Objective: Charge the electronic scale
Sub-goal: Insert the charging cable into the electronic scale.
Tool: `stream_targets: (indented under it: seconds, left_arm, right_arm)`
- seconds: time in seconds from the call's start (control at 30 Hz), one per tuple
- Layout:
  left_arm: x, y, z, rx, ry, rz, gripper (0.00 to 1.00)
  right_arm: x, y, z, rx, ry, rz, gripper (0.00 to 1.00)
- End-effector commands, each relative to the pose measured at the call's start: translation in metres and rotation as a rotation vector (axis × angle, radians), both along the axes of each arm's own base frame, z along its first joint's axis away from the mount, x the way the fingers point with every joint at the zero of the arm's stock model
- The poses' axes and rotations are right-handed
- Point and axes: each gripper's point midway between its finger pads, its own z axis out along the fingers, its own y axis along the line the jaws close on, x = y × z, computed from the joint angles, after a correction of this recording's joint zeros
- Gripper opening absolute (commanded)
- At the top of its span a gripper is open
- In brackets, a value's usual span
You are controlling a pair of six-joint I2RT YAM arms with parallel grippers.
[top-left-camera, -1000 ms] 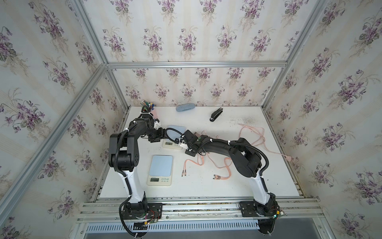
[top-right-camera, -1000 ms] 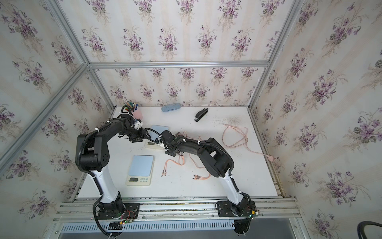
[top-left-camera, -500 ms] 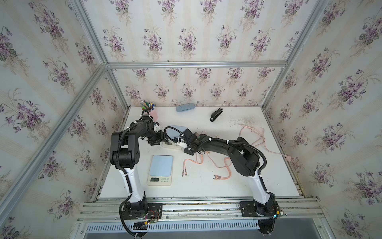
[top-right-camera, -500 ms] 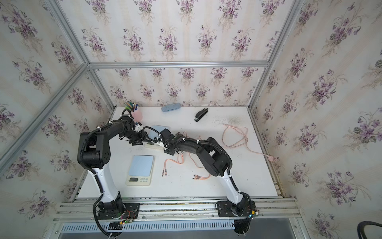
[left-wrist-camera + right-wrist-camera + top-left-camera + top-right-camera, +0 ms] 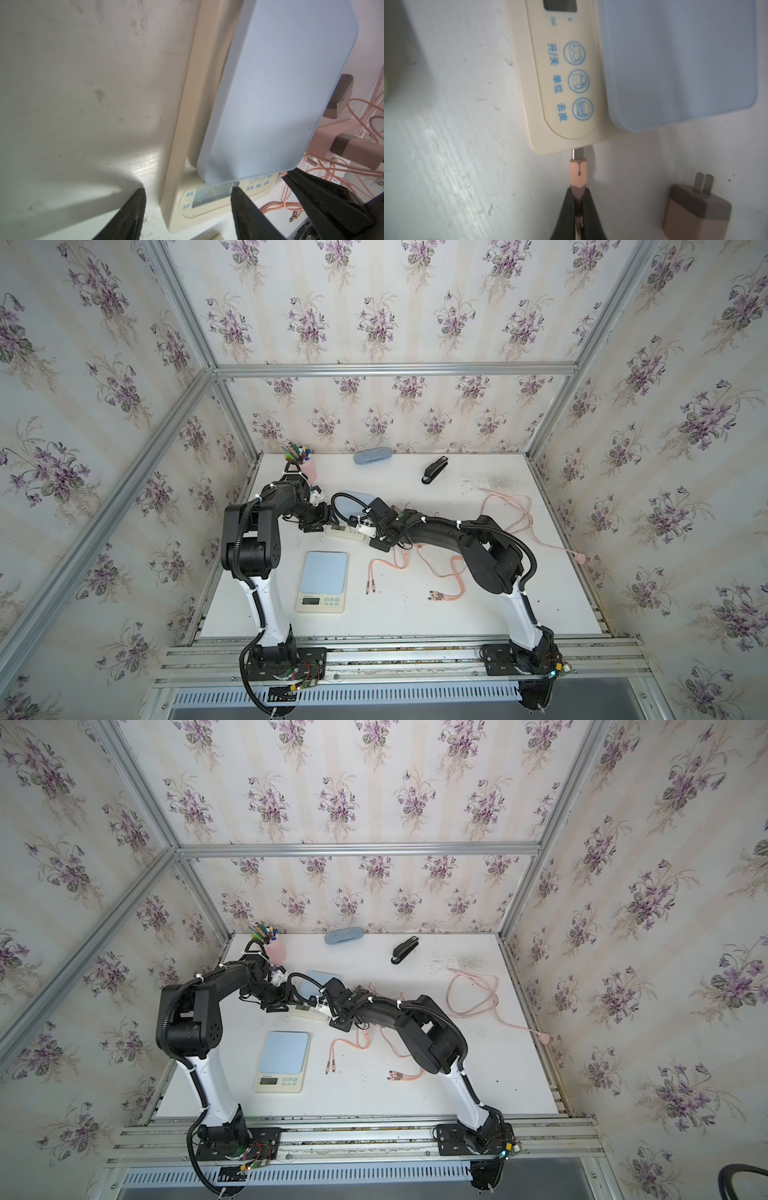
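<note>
Right wrist view: pinches plug (image 5: 578, 172) in right end effector (image 5: 578, 190), metal tip at scale (image 5: 560, 83) edge. Left wrist view: straddles scale corner with left end effector (image 5: 188, 190) spread.

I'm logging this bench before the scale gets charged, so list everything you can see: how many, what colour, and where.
front scale: one, cream with pale blue top, near the table's front edge.
rear scale: one, same colours, between the grippers.
cable plug: one, pink, metal tip at the rear scale's edge.
cables: several, pink-orange, loose right of centre; exact count unclear.
charger adapter: at least one, grey-brown, lying beside the rear scale.
stapler: one, black, at the back.
case: one, pale blue, by the back wall.
pen cup: one, pink, back left corner.
table: one, white.
left gripper: black, open, over the rear scale's end.
right gripper: black, shut on the cable plug.
</note>
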Motion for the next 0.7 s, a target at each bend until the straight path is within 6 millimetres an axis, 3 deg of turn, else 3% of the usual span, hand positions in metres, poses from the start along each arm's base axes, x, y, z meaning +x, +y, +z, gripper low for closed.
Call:
stream_targets:
  seconds: [0.0,0.43,0.67]
  left_arm:
    - [-0.004,-0.006,-0.001,-0.027,0.010,-0.029,0.66]
    - [-0.010,-0.009,-0.002,-0.045,0.027,-0.053,0.65]
    - [-0.014,-0.018,-0.001,-0.075,0.037,-0.073,0.62]
  right_arm:
    - [-0.002,0.006,0.006,0.027,0.005,0.024,0.00]
    - [0.002,0.011,0.013,0.088,0.015,0.012,0.00]
    - [0.001,0.013,0.003,0.071,0.048,0.018,0.00]
